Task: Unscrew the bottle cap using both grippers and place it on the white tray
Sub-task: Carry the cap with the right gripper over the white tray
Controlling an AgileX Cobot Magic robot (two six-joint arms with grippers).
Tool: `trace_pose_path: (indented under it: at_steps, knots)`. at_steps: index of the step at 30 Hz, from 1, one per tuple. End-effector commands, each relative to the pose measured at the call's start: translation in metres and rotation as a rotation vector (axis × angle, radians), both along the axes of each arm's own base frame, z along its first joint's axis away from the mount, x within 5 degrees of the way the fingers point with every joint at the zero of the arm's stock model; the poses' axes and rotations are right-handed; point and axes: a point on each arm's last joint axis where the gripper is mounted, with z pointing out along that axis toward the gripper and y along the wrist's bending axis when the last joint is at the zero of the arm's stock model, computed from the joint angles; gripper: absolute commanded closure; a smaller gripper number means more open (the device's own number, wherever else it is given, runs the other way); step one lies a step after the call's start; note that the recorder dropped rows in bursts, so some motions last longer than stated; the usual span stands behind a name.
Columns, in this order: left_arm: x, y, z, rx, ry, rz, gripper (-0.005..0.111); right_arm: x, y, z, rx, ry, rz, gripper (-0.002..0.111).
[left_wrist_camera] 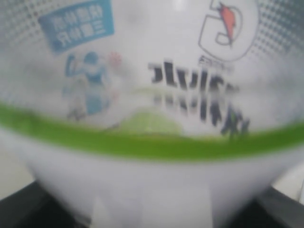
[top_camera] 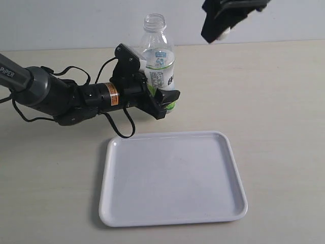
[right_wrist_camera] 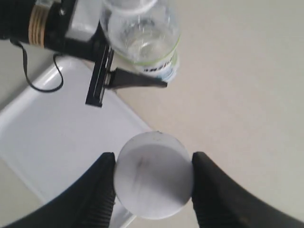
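The left hand (top_camera: pixel 163 103) pinches the bottle (top_camera: pixel 158 61) low on its label, bracing it upright toward the far edge of the tabletop (top_camera: pixel 284 101) so it cannot turn. Its neck is open: the bottle cap (right_wrist_camera: pixel 153 176) sits pinched in the right hand (right_wrist_camera: pixel 152 159), held high over the tabletop, probably ready for carrying to the white tray (top_camera: pixel 117 203) toward the near edge.

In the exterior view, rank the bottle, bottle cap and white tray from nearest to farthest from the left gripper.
1. The bottle, clamped in the left gripper.
2. The white tray, just below it in the view.
3. The bottle cap, raised at upper right in the right gripper.
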Motion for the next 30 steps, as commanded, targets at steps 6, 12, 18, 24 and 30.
trace_pose_path:
  at_steps: [6,12,18,24,30]
  knots:
    - [0.002,-0.002,0.011,-0.064,-0.046,-0.005,0.107,-0.026,0.000,-0.078,0.010,0.243,-0.014,0.108]
    - [0.005,0.002,0.007,-0.072,-0.047,0.026,0.107,-0.041,0.002,-0.118,0.009,0.279,-0.024,0.108]
    - [0.007,0.004,0.005,-0.072,-0.043,0.036,0.107,-0.059,0.035,-0.140,-0.010,0.211,0.093,0.108]
    - [0.008,0.004,0.001,-0.068,-0.039,0.043,0.107,-0.059,0.053,-0.147,-0.003,0.079,0.114,0.108]
    - [0.009,0.006,0.000,-0.067,-0.037,0.070,0.107,-0.053,0.056,-0.165,-0.009,0.100,0.083,0.108]
